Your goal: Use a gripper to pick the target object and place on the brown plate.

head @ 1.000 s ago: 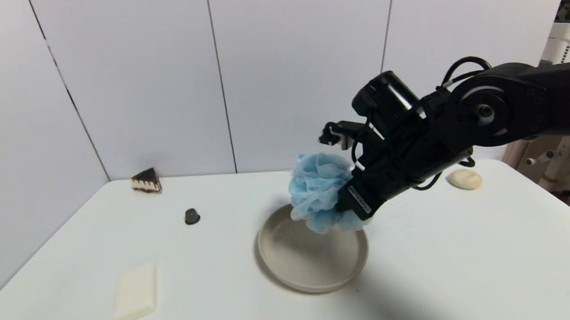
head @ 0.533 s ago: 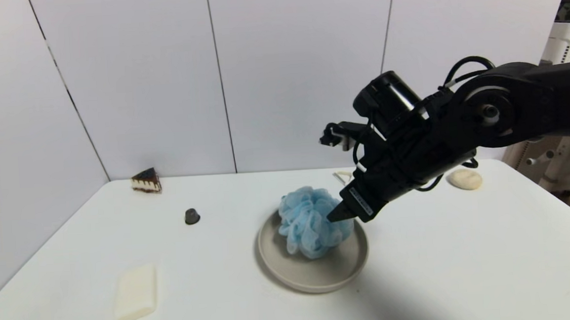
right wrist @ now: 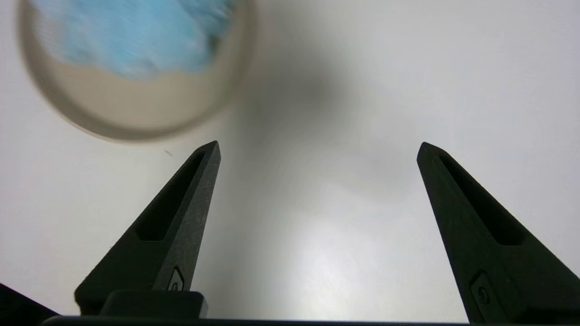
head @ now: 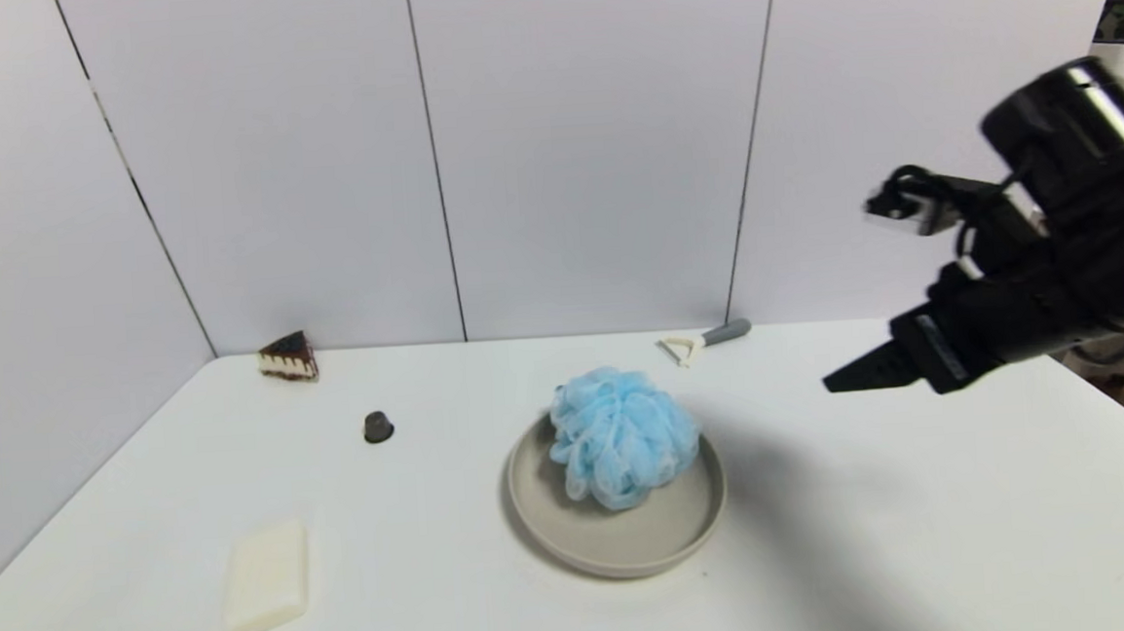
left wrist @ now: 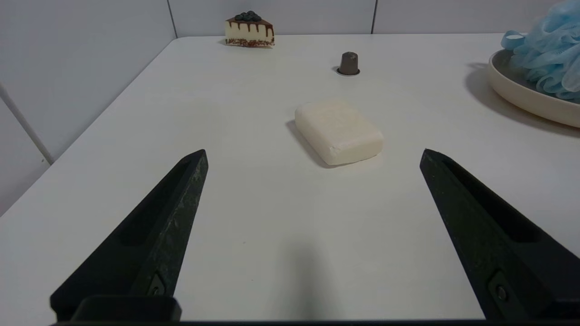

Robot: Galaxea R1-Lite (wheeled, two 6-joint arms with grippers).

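Change since half a second ago: right end effector (head: 832,385) withdrawn from the plate area toward the robot's right, now raised above the surface (head: 926,527), well apart from the pouf; pouf and plate unmoved. Right end effector: jaws spread wide, holding nothing, touching nothing; the right wrist view shows only bare surface between the two dark wedge fingers (right wrist: 181,217). Light-blue mesh bath pouf (head: 623,435): released, resting on the brown plate (head: 635,545), seated toward the plate's far half, its near half bare. Brown plate: round, beige-tan, low rim, near the middle of the surface. Left end effector (left wrist: 312,156): low over the near left part of the surface, jaws wide apart, empty, with the cream soap bar (left wrist: 339,131) lying beyond it, not touched. Other items: cake slice model (head: 288,358) at the far left corner; small dark capsule (head: 379,426) between cake and plate; peeler with grey handle (head: 705,339) at the far edge behind the plate.
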